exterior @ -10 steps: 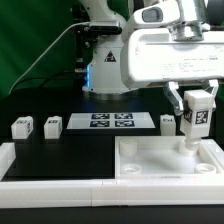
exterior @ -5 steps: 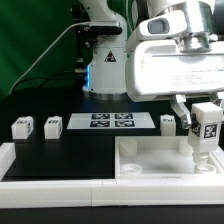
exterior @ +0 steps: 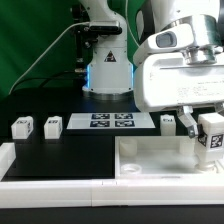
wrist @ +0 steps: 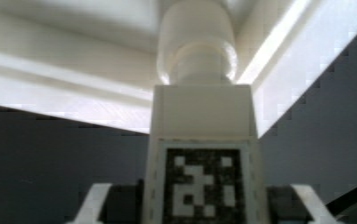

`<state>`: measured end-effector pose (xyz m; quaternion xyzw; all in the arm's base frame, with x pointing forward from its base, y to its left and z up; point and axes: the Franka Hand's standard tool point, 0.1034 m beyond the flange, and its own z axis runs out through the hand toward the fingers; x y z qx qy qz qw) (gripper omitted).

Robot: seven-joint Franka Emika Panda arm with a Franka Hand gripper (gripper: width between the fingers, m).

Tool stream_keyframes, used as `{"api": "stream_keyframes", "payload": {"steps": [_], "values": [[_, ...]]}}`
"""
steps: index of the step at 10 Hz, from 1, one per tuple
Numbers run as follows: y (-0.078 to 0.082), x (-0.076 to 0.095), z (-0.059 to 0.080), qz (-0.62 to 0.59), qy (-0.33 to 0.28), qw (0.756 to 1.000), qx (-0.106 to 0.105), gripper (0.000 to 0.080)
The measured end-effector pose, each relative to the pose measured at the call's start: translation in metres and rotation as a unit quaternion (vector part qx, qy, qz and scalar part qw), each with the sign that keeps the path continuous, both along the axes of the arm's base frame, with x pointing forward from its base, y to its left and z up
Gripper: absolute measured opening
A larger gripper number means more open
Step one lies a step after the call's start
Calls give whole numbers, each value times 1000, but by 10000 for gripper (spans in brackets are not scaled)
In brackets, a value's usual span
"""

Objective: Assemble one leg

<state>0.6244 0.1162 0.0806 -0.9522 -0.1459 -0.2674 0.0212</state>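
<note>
My gripper point(exterior: 207, 130) is shut on a leg point(exterior: 211, 137), a white post with a black-and-white marker on its face. It holds the leg upright over the near right corner of the white tabletop point(exterior: 150, 162) at the exterior view's right. In the wrist view the leg point(wrist: 203, 130) runs away from the camera between my fingers point(wrist: 107, 200), its round end close to the tabletop's white inner wall point(wrist: 77, 70). Three more legs stand on the black table: two at the exterior view's left point(exterior: 20, 127) point(exterior: 52, 125) and one point(exterior: 168, 122) just behind my gripper.
The marker board point(exterior: 110, 122) lies flat at the middle back of the black table. A low white border point(exterior: 50, 166) runs along the table's front and left edge. The robot base point(exterior: 105, 60) stands behind the marker board.
My gripper has moved toward the exterior view's right and slightly down with the leg, from over the tabletop's far right part to its right corner.
</note>
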Motion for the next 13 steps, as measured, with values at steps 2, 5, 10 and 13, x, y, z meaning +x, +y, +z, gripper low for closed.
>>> {"api": "stream_keyframes", "payload": {"steps": [2,5,10,13], "values": [[0,-2,-3,1,0,1000,-1,293],[-1,-3,-9,-1,-8,1000,0,293],[-1,-1,-9,-3,-38,999,3,293],[0,-1,-9,-2,-30,1000,3,293]]}}
